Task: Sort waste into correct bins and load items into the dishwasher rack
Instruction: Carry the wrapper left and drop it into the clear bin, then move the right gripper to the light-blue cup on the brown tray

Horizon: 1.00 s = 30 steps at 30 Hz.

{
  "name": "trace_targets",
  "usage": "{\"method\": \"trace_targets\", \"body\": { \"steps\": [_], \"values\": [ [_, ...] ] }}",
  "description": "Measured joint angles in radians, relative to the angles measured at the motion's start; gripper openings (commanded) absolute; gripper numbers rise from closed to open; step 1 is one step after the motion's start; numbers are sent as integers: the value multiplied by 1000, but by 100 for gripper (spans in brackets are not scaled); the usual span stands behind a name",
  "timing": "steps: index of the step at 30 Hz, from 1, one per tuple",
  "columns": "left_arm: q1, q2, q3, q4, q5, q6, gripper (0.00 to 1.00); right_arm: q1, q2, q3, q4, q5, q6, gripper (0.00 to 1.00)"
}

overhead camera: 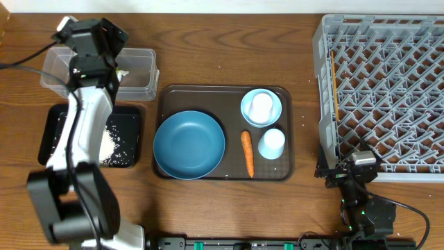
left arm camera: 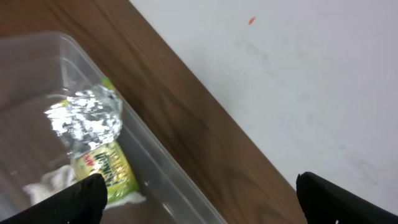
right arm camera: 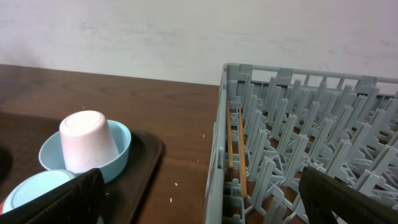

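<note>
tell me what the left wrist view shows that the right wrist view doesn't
Only the left wrist view: the clear tub, holding the yellow-green snack wrapper and some white tissue.
Only the right wrist view: the grey rack with two thin wooden sticks in it, and the brown tray carrying a white cup upside down in the pale-blue bowl, with a pale-blue cup beside it.
Both: the wooden table, the pale wall, and an open, empty gripper: left gripper in one, right gripper in the other.

readable text — none | snack wrapper (left arm camera: 111, 167) — print blurred
</note>
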Motion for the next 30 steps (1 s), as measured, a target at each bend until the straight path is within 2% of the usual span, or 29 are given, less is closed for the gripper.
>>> {"method": "trace_targets", "body": {
  "steps": [8,13,21,25,30],
  "values": [
    [0,-219,0,-267,14,-5,98,0,0,0,0,0,0,99],
    [0,-347,1,-523,17,-4,98,0,0,0,0,0,0,99],
    [0,-372,2,-890,17,-3,98,0,0,0,0,0,0,99],
    [0,-372,2,-968,17,-3,98,0,0,0,0,0,0,99],
    [0,-372,2,-975,17,-3,98,0,0,0,0,0,0,99]
  ]
}}
